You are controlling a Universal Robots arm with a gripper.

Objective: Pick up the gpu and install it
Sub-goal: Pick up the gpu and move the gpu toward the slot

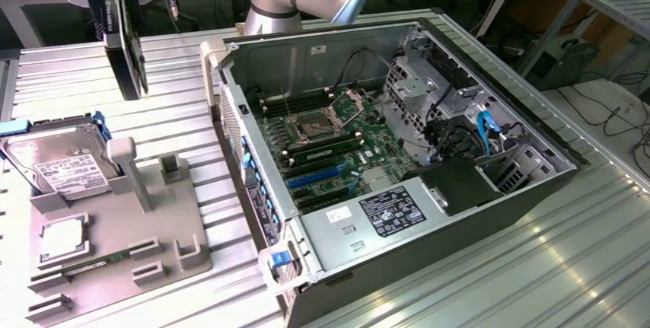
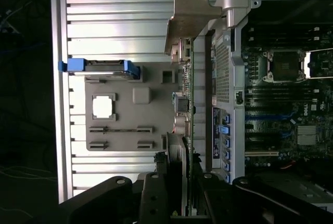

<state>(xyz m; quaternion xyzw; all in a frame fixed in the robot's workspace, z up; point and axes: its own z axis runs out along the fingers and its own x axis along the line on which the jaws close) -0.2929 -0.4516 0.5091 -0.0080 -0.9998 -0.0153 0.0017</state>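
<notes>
Gripping gpu (image 2: 189,99) edge-on in clenched pincer (image 2: 179,182), bracket (image 2: 190,13) at far end, over table (image 2: 119,11) beside open case (image 2: 229,52); probably held upright to suit the blue slots (image 2: 260,116) inside

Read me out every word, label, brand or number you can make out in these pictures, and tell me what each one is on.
No text is legible.
White label on the hard drive: print too small to read.
Dark label on the power supply: white print, too blurred.
Markings on the motherboard: too small.
On the gpu, seen edge-on: no marking shows.
</notes>
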